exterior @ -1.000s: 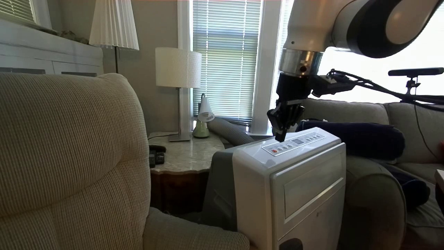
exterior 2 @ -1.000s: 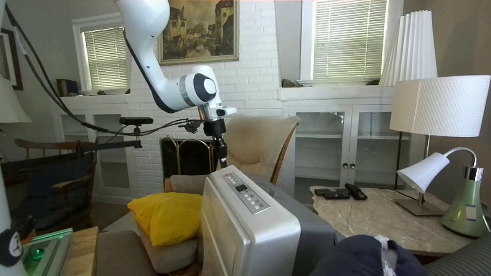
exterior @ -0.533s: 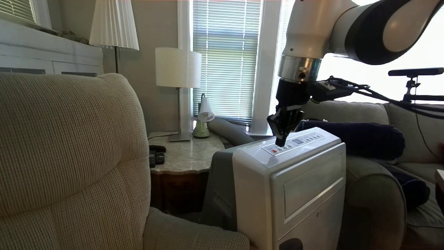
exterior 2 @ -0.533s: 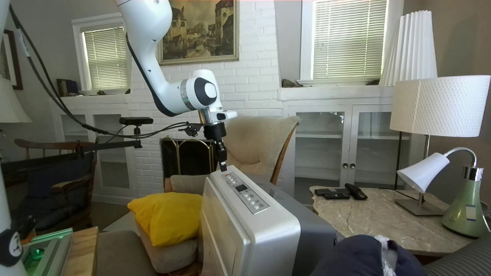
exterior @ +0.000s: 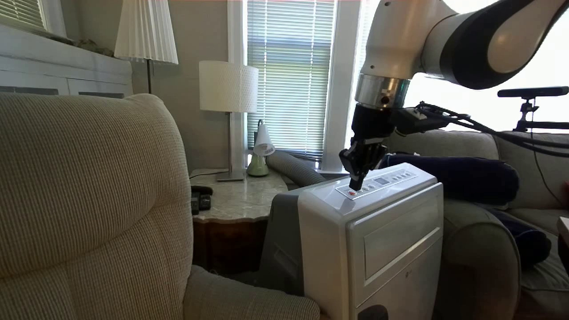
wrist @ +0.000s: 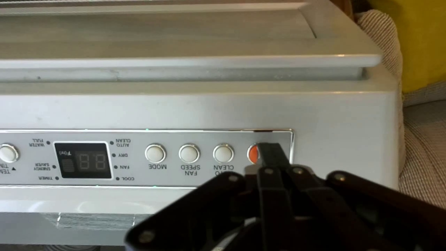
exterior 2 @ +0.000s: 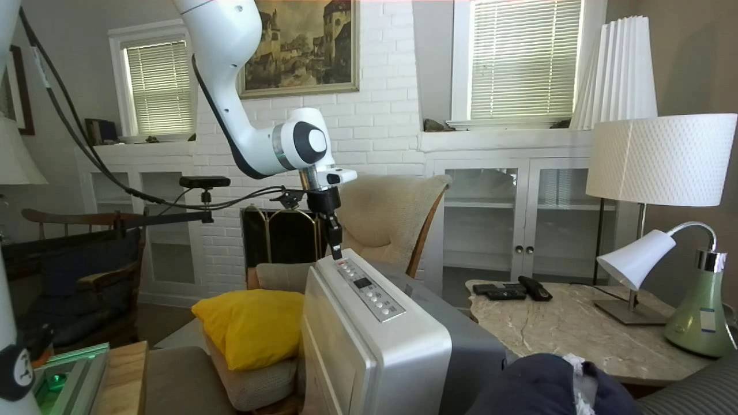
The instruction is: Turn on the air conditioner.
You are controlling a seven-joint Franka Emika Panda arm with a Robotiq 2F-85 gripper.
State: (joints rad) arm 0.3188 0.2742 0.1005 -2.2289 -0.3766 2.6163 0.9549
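Note:
The air conditioner point(exterior: 395, 235) is a white boxy unit, seen in both exterior views point(exterior 2: 398, 346) and from above in the wrist view point(wrist: 195, 111). Its control panel point(wrist: 134, 177) has a row of white buttons, a dark display point(wrist: 83, 161) with unlit digits, and an orange-red button point(wrist: 252, 154) at the right end. My gripper point(wrist: 273, 153) is shut, fingertips together and empty. It points down at the orange-red button and hides its right part in the wrist view. In both exterior views the gripper tip point(exterior: 356, 186) point(exterior 2: 337, 255) is at the panel's red-button end; contact cannot be told.
A beige armchair point(exterior: 102, 186) stands beside the unit. A marble-topped side table point(exterior 2: 519, 323) holds a lamp point(exterior 2: 663, 161) and remotes. A grey hose point(exterior: 295, 168) runs behind the unit. A sofa with a dark blue bundle point(exterior: 453, 180) and a yellow cushion point(exterior 2: 253, 325) are nearby.
My gripper has moved down toward the control panel and shifted slightly toward its red-button end. The air conditioner has not moved.

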